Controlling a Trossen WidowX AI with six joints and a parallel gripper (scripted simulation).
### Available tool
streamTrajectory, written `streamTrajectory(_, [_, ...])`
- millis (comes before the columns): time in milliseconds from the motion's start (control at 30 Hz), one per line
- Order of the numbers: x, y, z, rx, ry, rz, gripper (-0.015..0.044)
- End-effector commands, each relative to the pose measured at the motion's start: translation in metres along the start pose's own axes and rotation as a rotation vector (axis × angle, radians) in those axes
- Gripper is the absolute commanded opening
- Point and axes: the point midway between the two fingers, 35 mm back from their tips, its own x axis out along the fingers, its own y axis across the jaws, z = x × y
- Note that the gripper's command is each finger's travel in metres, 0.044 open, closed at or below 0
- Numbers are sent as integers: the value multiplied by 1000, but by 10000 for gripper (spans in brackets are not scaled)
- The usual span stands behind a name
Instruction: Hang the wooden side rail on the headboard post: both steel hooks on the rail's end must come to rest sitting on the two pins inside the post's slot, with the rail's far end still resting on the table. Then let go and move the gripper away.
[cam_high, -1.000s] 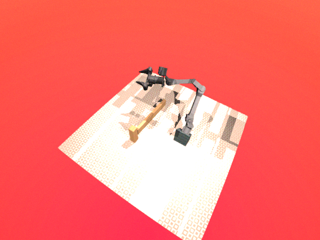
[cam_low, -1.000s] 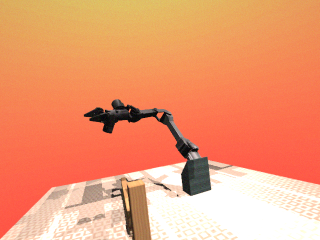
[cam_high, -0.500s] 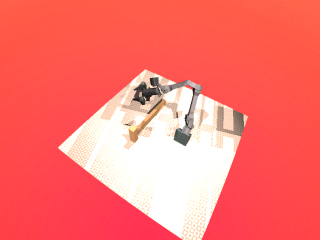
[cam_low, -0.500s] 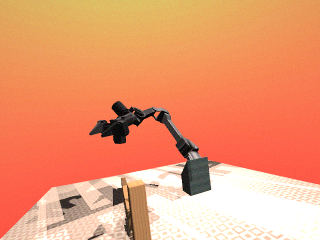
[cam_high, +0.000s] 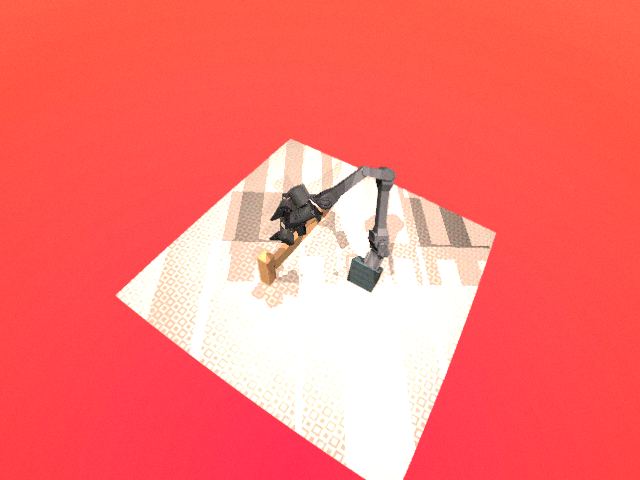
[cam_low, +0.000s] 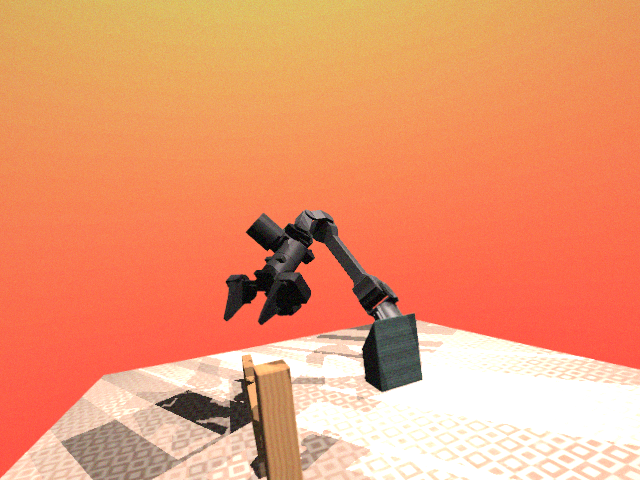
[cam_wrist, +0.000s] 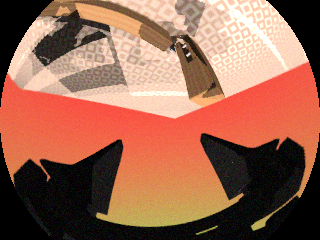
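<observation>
The wooden post (cam_high: 267, 271) (cam_low: 279, 413) (cam_wrist: 200, 75) stands upright on the table; its dark slot with small bright parts shows in the wrist view. The long wooden rail (cam_high: 283, 254) (cam_low: 248, 365) (cam_wrist: 115, 20) runs from close beside the post back across the table. Small metallic parts show where the rail's end meets the post in the wrist view. Whether both hooks sit on the pins is too small to tell. My gripper (cam_high: 270, 228) (cam_low: 243, 320) (cam_wrist: 162, 140) is open and empty, above the rail and clear of it and the post. In the top view it hides part of the rail.
The robot's dark base block (cam_high: 364, 274) (cam_low: 398, 351) stands on the patterned table (cam_high: 180, 310) (cam_low: 491, 439), to the right of the post and rail in the top and exterior views. The arm arches from it over the rail's far part in the top view. Dark shadows fall across the table.
</observation>
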Motion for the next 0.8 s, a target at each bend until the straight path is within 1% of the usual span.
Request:
streamTrajectory(0, [4,-23,23,6,-77,3,440])
streamTrajectory(200, [7,-58,67,0,-204,23,440])
streamTrajectory(400, [4,-79,106,27,-300,78,440])
streamTrajectory(767, [4,-82,111,31,-311,88,440])
